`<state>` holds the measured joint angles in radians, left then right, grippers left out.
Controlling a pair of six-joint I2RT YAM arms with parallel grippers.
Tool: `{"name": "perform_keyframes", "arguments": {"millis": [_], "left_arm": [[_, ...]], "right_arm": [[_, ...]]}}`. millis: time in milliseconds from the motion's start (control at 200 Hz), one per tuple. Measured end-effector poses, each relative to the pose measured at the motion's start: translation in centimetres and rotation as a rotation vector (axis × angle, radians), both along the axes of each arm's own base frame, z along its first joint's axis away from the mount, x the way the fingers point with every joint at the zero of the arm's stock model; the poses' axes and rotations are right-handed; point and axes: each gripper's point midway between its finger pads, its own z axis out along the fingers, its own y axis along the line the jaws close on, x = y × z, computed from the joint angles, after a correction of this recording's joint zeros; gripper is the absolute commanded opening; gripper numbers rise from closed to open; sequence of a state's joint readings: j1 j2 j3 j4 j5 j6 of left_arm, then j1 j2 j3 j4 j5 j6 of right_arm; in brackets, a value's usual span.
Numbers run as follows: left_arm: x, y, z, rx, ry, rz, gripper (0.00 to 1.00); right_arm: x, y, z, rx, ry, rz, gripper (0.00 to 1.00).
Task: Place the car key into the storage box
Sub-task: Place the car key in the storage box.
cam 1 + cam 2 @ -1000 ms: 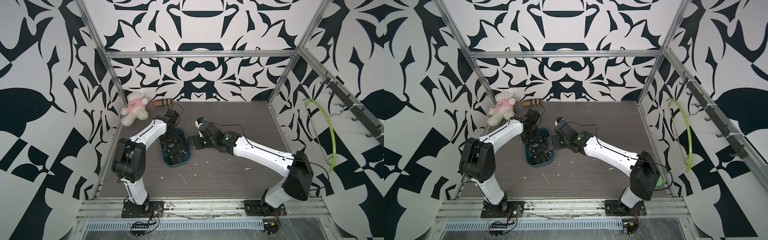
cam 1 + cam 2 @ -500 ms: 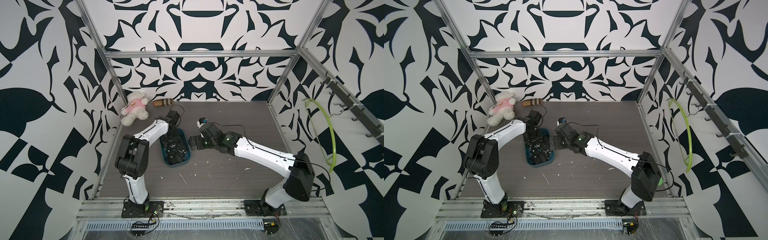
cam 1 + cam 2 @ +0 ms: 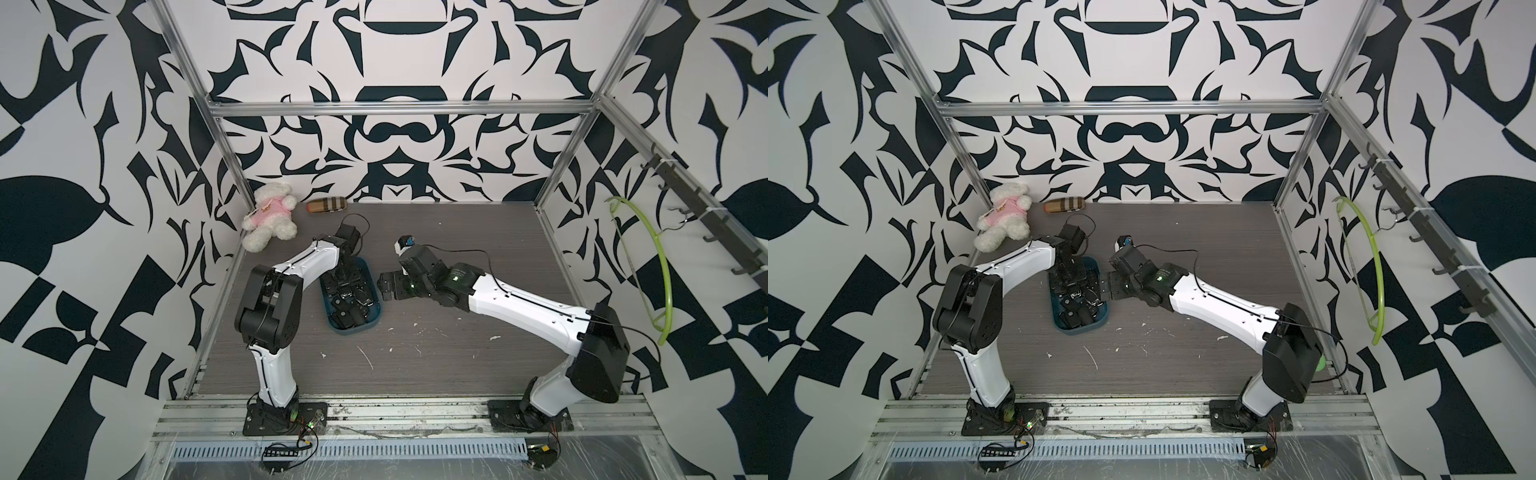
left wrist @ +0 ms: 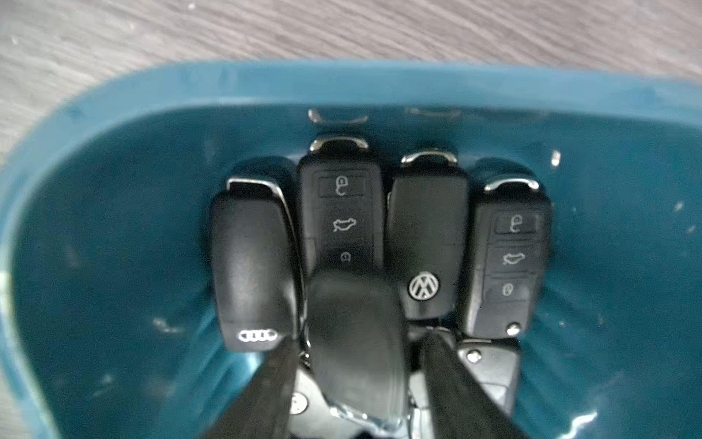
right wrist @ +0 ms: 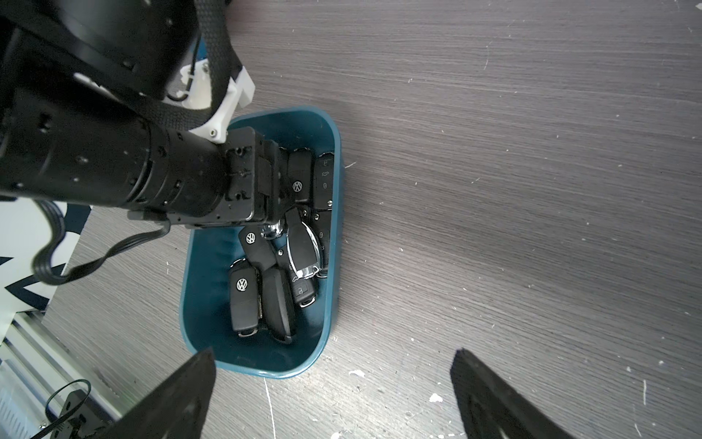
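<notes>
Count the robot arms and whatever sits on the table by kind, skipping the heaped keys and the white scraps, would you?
Robot arms: 2 (left arm, right arm)
Blue box: 1
Teddy bear: 1
Plaid pouch: 1
Green object: 1
Total: 6

The storage box (image 3: pixel 357 329) stands on the table (image 3: pixel 457 353), left of the middle, with many car keys (image 5: pixel 243 300) lying in it. The left gripper (image 4: pixel 359 338) is inside its far end, and the right gripper (image 3: pixel 383 286) is near its right side. A teddy bear (image 3: pixel 270 216) lies in the far left corner, with a plaid pouch (image 3: pixel 327 205) to its right.
</notes>
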<state>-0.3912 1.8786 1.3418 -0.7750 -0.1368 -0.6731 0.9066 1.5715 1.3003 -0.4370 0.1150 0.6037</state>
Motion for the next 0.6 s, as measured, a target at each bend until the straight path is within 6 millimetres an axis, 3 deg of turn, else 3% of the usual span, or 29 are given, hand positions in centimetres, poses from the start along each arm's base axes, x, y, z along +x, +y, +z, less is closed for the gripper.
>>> {"name": "perform_keyframes", "arguments": {"millis": [200, 295, 405, 490, 600], "left_arm": [[-0.2, -0.1, 0.5, -0.009, -0.002, -0.003, 0.73], [-0.1, -0.2, 2.2, -0.028, -0.040, -0.007, 0.84], [0.4, 0.0, 6.3, -0.042, -0.140, -0.025, 1.00], [1.0, 0.7, 10.3, -0.033, -0.257, -0.014, 0.99], [1.2, 3.1, 15.4, 0.019, -0.422, 0.024, 0.99]], "right_arm": [[0.7, -1.1, -0.1, -0.049, -0.035, -0.047, 0.99], [1.5, -2.3, 0.0, -0.102, -0.083, -0.091, 0.99], [2.5, -4.4, 1.4, -0.147, -0.183, -0.150, 0.99], [3.2, -6.9, 2.9, -0.181, -0.281, -0.219, 0.99], [4.3, -10.1, 4.3, -0.232, -0.399, -0.311, 0.99]]}}
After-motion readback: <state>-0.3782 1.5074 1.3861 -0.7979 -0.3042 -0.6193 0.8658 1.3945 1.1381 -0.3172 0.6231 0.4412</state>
